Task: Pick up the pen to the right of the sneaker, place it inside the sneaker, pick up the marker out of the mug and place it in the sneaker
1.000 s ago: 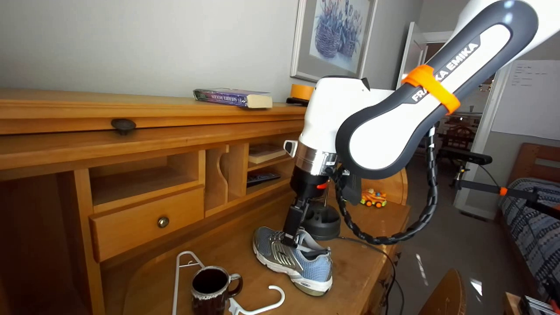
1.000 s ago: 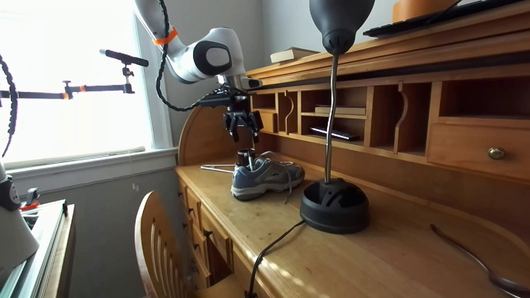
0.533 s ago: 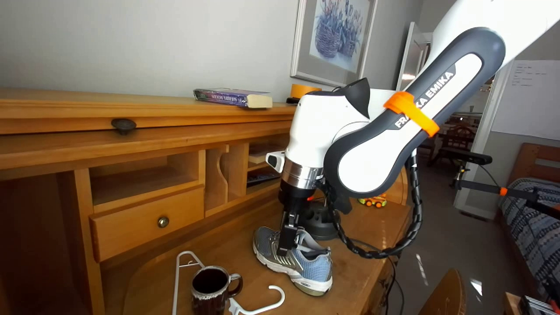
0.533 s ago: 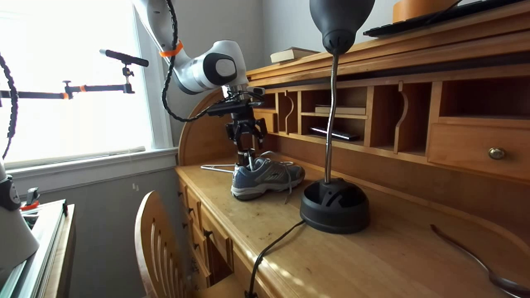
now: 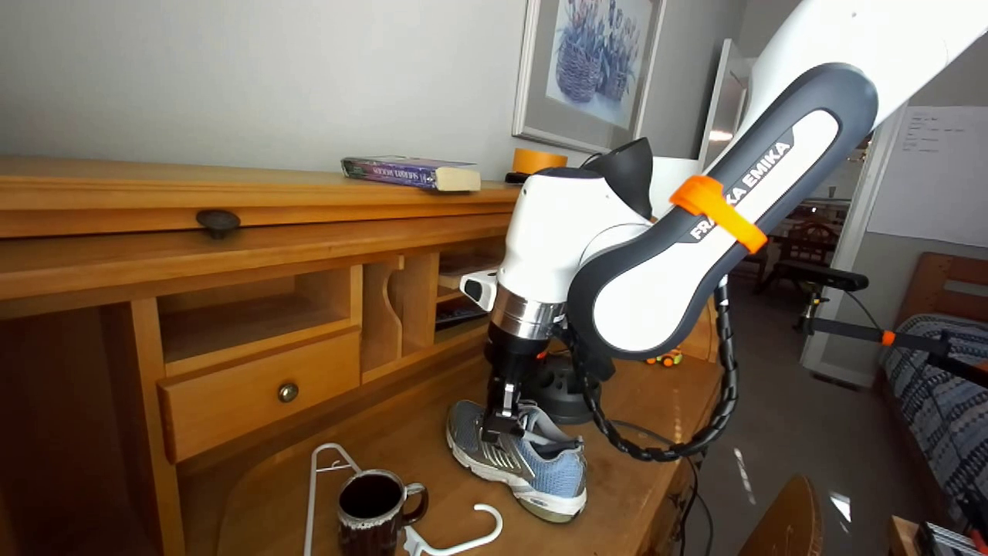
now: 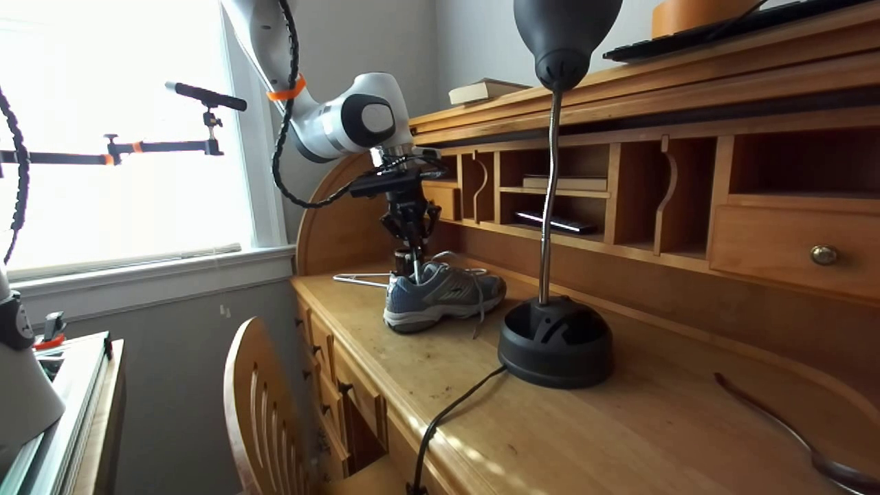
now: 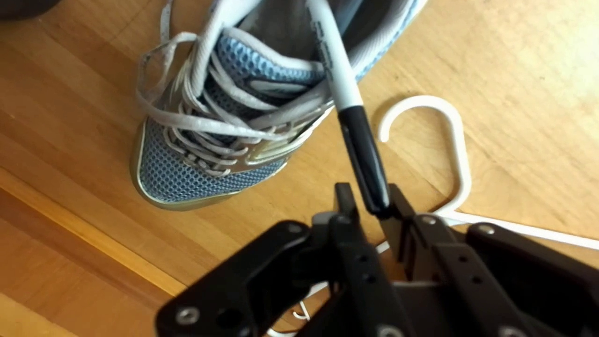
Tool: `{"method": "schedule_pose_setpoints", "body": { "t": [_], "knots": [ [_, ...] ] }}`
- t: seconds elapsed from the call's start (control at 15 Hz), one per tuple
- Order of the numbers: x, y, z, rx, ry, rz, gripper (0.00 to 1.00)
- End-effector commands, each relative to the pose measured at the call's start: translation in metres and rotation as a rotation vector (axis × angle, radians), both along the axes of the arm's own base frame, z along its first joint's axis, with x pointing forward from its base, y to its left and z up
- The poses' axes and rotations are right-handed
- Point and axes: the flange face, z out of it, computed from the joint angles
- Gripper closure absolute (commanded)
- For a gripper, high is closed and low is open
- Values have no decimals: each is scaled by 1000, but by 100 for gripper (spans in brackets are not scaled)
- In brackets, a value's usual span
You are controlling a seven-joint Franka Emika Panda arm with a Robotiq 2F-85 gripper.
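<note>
A grey-blue sneaker (image 5: 540, 472) with a white sole stands on the desk, in both exterior views. Out of its opening leans a marker (image 7: 344, 84) with a white barrel and black cap, the cap end raised over the laces. My gripper (image 7: 371, 199) is low over the sneaker, its fingers on either side of the cap's end. The right finger (image 7: 401, 206) meets or overlaps the cap in the wrist view; a strip of wood shows between cap and left finger (image 7: 345, 199). The mug (image 5: 369, 534), dark with a pale rim, shows nothing sticking out. The pen is the marker in the sneaker.
A white hanger (image 7: 461, 154) lies beside the sneaker and by the mug. Past the sneaker stands a black lamp base (image 6: 557, 350) with a cord. The desk's shelves and a drawer (image 5: 262, 390) rise behind. A toy car (image 5: 668, 359) sits farther off.
My gripper has come down to the raised end of the marker over the sneaker. Its fingers have drawn much closer together. The sneaker and mug have not moved.
</note>
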Motion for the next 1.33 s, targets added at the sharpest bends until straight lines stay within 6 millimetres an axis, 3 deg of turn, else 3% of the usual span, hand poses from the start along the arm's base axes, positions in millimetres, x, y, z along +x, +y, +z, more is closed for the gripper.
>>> {"method": "schedule_pose_setpoints", "body": {
  "t": [0.0,0.67,1.27],
  "knots": [
    [-7,-5,5,-10,-24,6,100],
    [-32,-27,19,-18,-112,-35,97],
    [-58,-50,16,58,-246,-191,97]
  ]
}}
